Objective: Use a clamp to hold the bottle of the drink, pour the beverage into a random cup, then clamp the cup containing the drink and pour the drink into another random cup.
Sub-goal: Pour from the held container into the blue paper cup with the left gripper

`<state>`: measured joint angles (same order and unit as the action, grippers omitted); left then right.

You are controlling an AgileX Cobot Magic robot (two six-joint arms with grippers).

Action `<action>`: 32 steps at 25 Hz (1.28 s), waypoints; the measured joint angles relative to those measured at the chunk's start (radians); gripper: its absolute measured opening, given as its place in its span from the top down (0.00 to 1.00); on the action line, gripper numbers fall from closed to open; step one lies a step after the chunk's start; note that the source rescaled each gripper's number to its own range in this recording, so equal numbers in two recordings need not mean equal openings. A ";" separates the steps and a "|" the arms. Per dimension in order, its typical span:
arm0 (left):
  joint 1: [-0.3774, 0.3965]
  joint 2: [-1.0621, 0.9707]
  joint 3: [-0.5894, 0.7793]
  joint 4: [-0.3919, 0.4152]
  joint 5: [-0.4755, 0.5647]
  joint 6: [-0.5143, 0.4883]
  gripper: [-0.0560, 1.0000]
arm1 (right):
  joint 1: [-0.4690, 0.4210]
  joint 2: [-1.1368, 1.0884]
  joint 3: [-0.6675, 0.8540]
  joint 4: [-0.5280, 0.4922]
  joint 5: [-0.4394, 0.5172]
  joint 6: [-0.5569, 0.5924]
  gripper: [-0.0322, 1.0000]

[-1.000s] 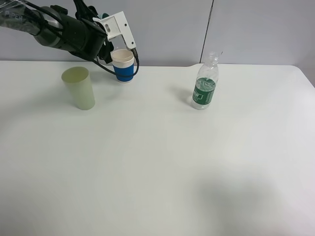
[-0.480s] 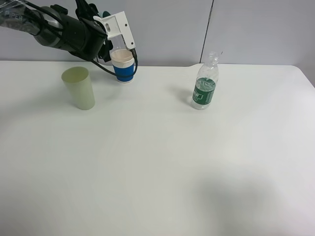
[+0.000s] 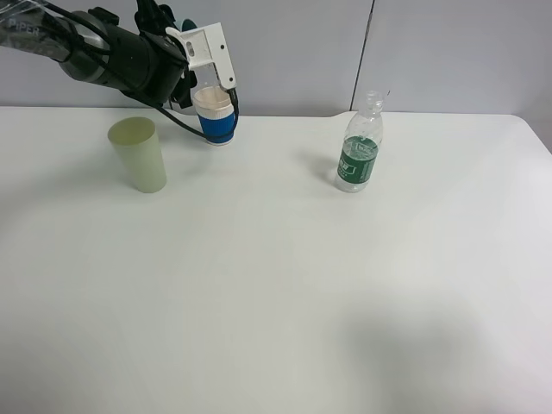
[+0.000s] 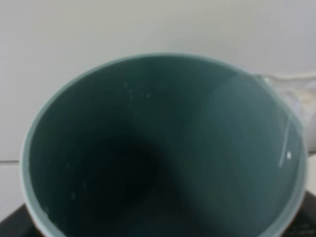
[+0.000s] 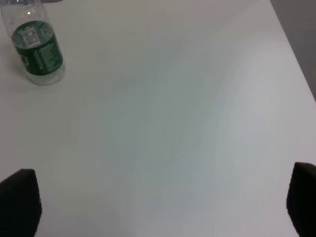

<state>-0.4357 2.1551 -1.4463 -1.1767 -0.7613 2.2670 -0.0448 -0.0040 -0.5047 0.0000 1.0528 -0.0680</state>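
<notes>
Far left on the white surface (image 3: 276, 293), the black left arm (image 3: 112, 56) comes in from the corner. The left jaws are clenched on a teal cup (image 4: 163, 148), held in the air just above a blue-sleeved paper cup (image 3: 216, 121). The arm hides most of the teal cup from the high camera, so its tilt cannot be told. The left wrist view looks into its dark inside, dotted with pale specks. A yellow-green tumbler (image 3: 138, 155) stands near the paper cup, not touching it. The bottle (image 3: 358, 155) stands upright well to the right. The right jaws hang released over bare surface near the bottle, dark tips (image 5: 19, 202) wide apart.
</notes>
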 joint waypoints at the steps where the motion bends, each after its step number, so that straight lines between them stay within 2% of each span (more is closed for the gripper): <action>1: 0.000 0.000 0.000 0.001 0.000 0.001 0.92 | 0.000 0.000 0.000 0.000 0.000 0.000 0.00; 14: 0.000 0.000 0.000 0.005 0.000 0.085 0.92 | 0.000 0.000 0.000 0.000 0.000 0.000 0.00; 32: 0.000 0.000 0.000 0.059 -0.034 0.176 0.92 | 0.000 0.000 0.000 0.000 0.000 0.000 0.00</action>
<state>-0.4357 2.1551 -1.4463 -1.1181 -0.7949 2.4434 -0.0448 -0.0040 -0.5047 0.0000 1.0528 -0.0680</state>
